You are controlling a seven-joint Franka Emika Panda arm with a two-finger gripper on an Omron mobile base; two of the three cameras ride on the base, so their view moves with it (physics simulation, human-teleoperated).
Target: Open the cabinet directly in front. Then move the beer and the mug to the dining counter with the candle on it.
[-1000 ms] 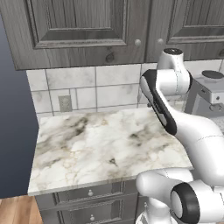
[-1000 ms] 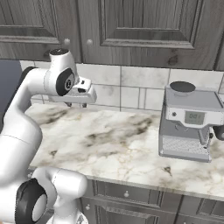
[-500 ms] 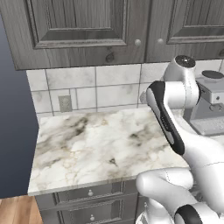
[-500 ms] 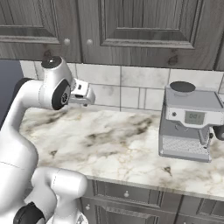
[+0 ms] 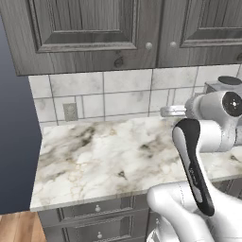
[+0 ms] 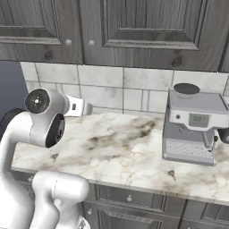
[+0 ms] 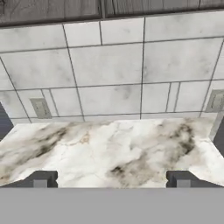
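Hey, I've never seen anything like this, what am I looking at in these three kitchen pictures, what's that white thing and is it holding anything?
The white thing is a robot arm with dark joints, standing in front of a computer-drawn kitchen. Two pictures come from cameras behind the arm, one to its left and one to its right, so they show the same spot from two sides. The third comes from a camera on the arm's hand, looking along its claw; the two small dark tips at the bottom are its fingers. They stand wide apart with nothing between them, so it holds nothing.

In front is a marble worktop backed by pale wall tiles. A silver coffee machine stands on it to the right. Above hangs a dark grey cabinet with small round knobs; its doors are shut.
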